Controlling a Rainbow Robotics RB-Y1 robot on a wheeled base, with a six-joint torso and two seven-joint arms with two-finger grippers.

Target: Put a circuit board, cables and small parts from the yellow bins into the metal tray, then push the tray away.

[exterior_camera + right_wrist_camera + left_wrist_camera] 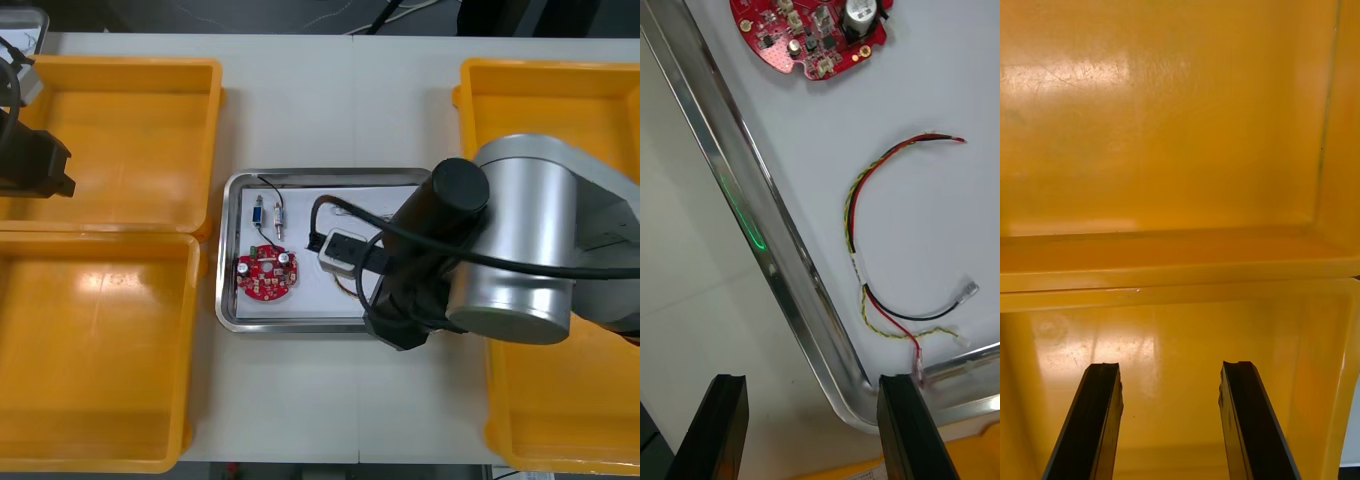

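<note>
Right wrist view: right gripper (812, 431) is hanging wide and empty at metal tray (752, 217) corner, with red and yellow cable (854, 202) and circuit board (809, 34) lying inside. Pushing from this corner is likely risking a skewed tray or a snagged cable end, while left gripper (1169, 420) is idling wide over yellow bins (1180, 255).

Mid-frame on the worktop (330, 110): tray (226, 292), with two bins (213, 130) left of it and two right. In the tray: board (267, 276) lower left, parts (268, 213) just above it, cable (856, 217) right of the board toward the lower right corner. Above that corner: right gripper (812, 381). At upper left, over the left bins: left gripper (1171, 369).
</note>
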